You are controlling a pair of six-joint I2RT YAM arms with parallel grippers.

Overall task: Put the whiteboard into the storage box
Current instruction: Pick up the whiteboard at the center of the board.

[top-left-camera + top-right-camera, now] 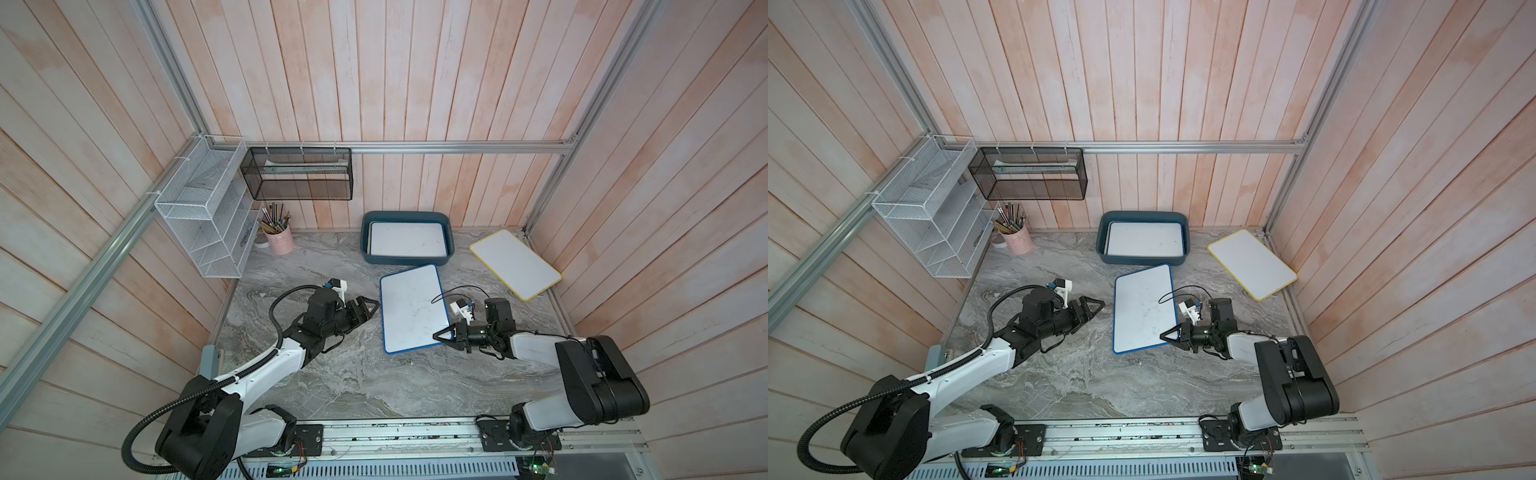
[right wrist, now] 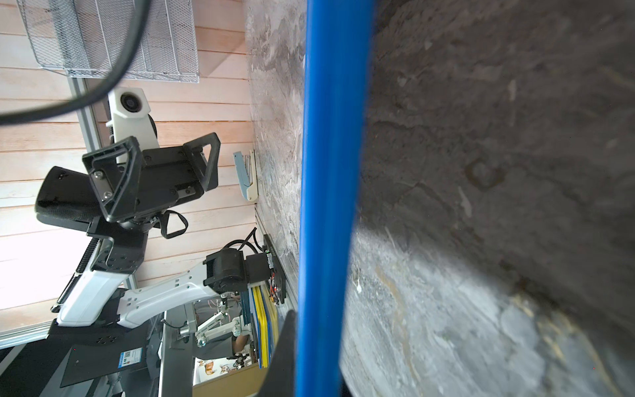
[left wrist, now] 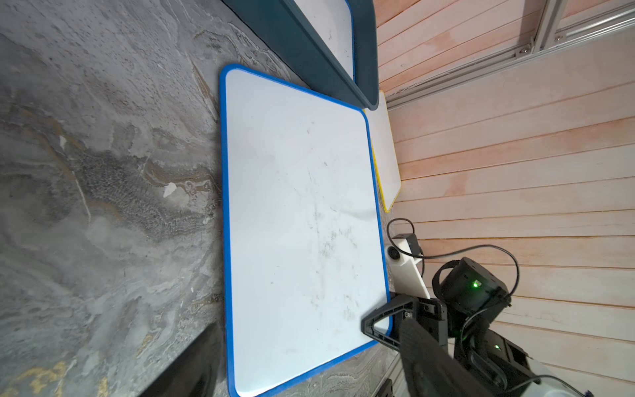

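Blue-framed whiteboard sits just at 6 o'clock of the teal box, which already holds 1 board, its 5 o'clock corner pinched in the closed right gripper, while the left gripper, jaws apart, hovers at its 9 o'clock.

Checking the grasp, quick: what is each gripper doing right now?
Left gripper: open, holding nothing.
Right gripper: shut on a corner of the blue-framed whiteboard.
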